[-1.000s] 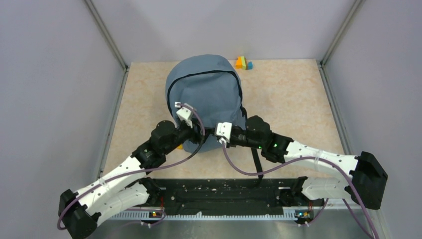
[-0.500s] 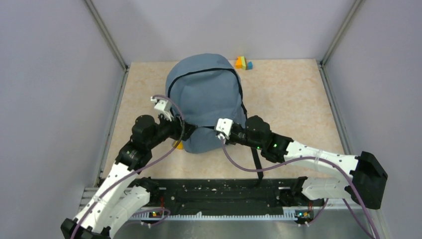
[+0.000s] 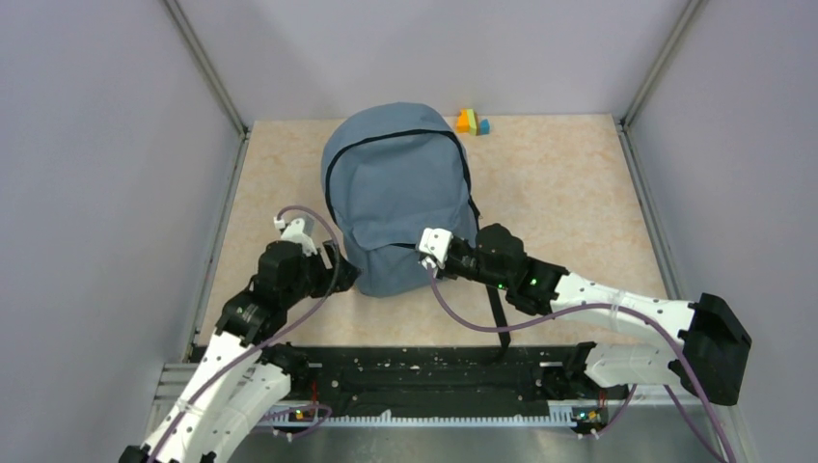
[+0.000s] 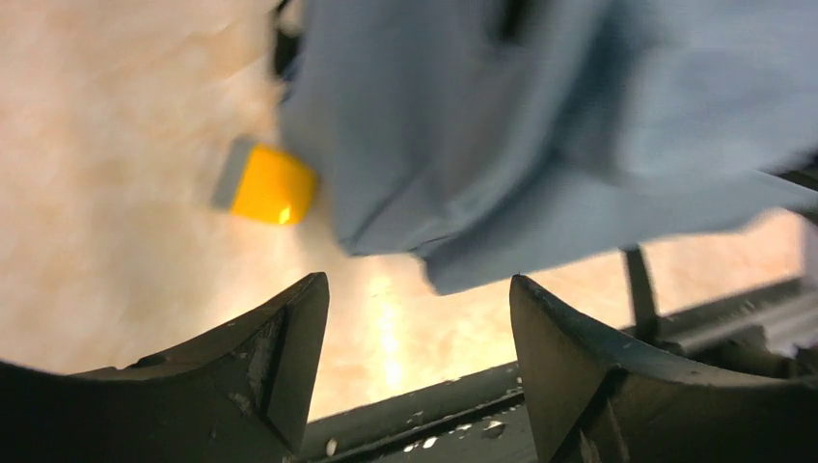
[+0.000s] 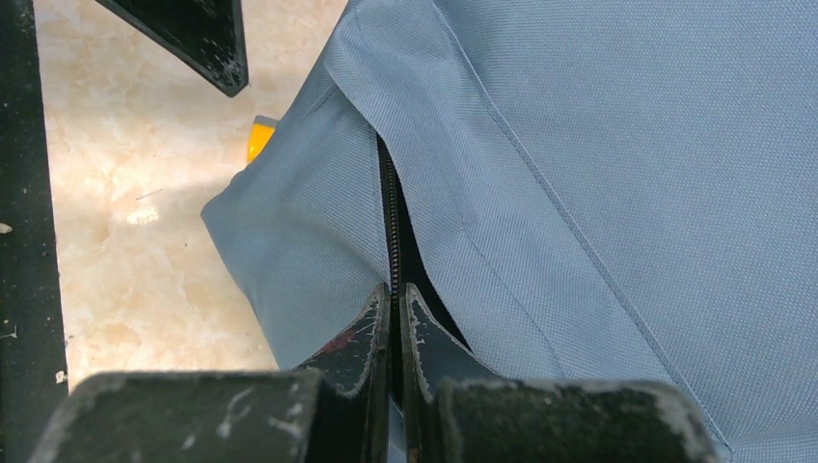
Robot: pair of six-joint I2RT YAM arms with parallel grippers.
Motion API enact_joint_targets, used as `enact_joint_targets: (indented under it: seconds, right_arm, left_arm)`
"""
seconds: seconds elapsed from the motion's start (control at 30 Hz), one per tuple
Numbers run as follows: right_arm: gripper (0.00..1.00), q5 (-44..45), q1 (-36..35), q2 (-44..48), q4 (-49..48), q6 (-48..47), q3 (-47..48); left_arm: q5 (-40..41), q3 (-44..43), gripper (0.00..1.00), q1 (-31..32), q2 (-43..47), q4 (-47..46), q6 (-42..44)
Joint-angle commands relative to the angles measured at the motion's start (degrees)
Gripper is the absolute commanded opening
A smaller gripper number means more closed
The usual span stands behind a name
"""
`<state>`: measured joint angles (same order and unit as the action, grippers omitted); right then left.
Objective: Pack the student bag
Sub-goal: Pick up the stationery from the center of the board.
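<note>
Student bag [image 3: 400, 193]: centre of worktop [image 3: 569, 212]. Cluster of blocks [image 3: 472, 122]: behind it, to the right. Small block [image 4: 265, 182]: just beside its near-left corner. Left pincer [image 4: 417, 283]: before that corner.

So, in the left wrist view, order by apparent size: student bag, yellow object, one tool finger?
1. student bag.
2. finger of the left tool, enlarged by nearness to the camera.
3. yellow object.

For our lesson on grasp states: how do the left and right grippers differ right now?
The left gripper has jaws wide apart, holding nothing; the right gripper has jaws pinched on the bag's zipper. The left hangs over the table beside the bag; the right sits on it. Both are at the bag's near end.
</note>
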<state>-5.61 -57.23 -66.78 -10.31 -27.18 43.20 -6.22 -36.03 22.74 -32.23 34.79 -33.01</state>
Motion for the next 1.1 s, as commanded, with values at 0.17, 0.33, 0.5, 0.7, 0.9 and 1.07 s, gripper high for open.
enact_joint_targets:
  seconds: [0.17,0.33,0.5,0.7,0.9,1.07]
  right_arm:
    - [0.00,1.7,-0.1,4.1,-4.3,0.7,1.7]
    - [0.00,1.8,0.0,4.9,-4.9,0.8,1.2]
    - [0.00,1.7,0.0,4.9,-4.8,0.8,1.1]
    - [0.00,1.2,0.0,4.5,-5.1,1.0,1.1]
    - [0.00,1.0,-0.1,4.4,-5.2,1.1,1.1]
    - [0.00,0.5,0.0,3.8,-5.0,1.4,1.6]
  left_arm:
    - [14.5,-0.1,0.74,-6.0,-10.2,2.4,-7.8]
    - [17.0,5.9,0.75,-8.3,-11.2,-4.4,-12.5]
    - [15.6,10.8,0.75,-9.0,-12.0,-12.7,-14.9]
    - [11.8,11.9,0.76,-9.0,-19.6,-20.1,-12.2]
    - [9.8,9.3,0.80,-9.0,-27.2,-22.4,-6.4]
    - [8.8,6.0,0.81,-9.0,-33.9,-24.2,-3.8]
